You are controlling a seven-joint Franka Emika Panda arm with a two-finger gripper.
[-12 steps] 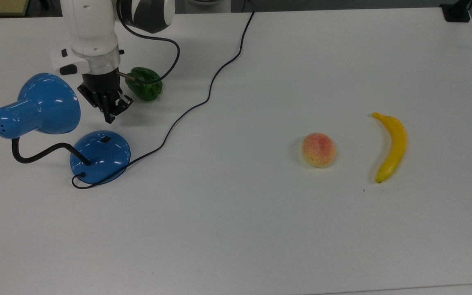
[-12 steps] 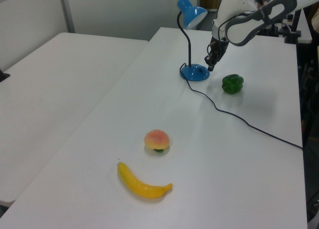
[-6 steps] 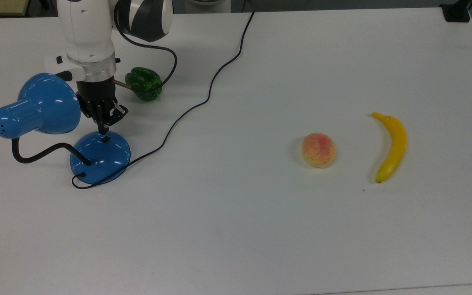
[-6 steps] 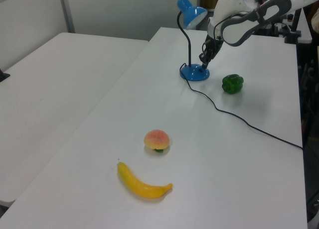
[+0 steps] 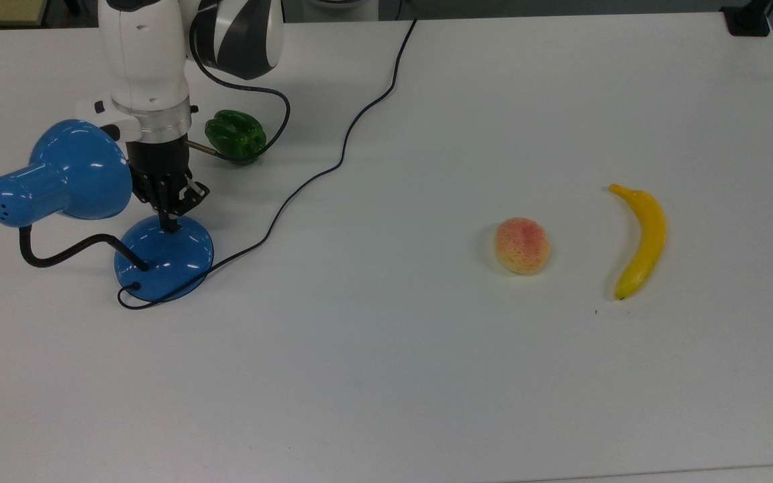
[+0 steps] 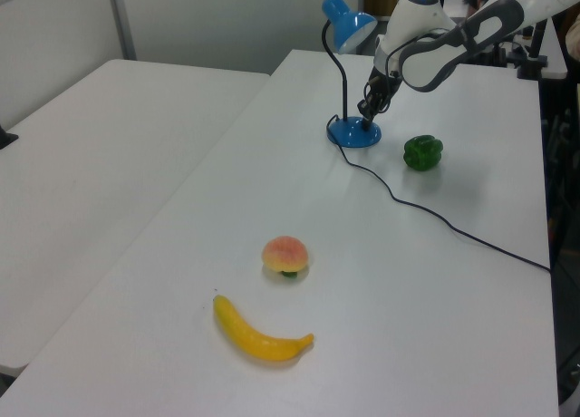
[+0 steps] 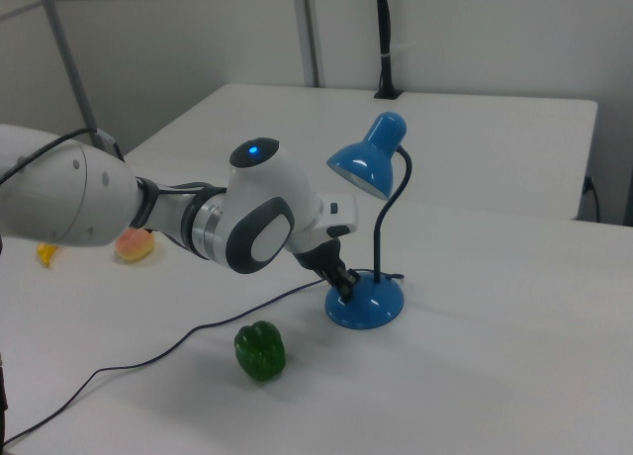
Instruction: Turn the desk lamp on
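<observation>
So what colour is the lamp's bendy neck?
Black; the desk lamp's thin curved gooseneck shows best in the top view.

Over the last second the gripper (image 5: 170, 225) comes away from its spot beside the green pepper (image 5: 236, 137) and travels toward the desk lamp (image 5: 164, 257). In the top view it starts above the base, clear of it, with bare table between tip and blue dome; half a second ago its tip hangs at the base's upper edge; now the tip rests on the dome where the small black switch showed before, covering it. In the left view the wrist swings toward the left view's left.
</observation>
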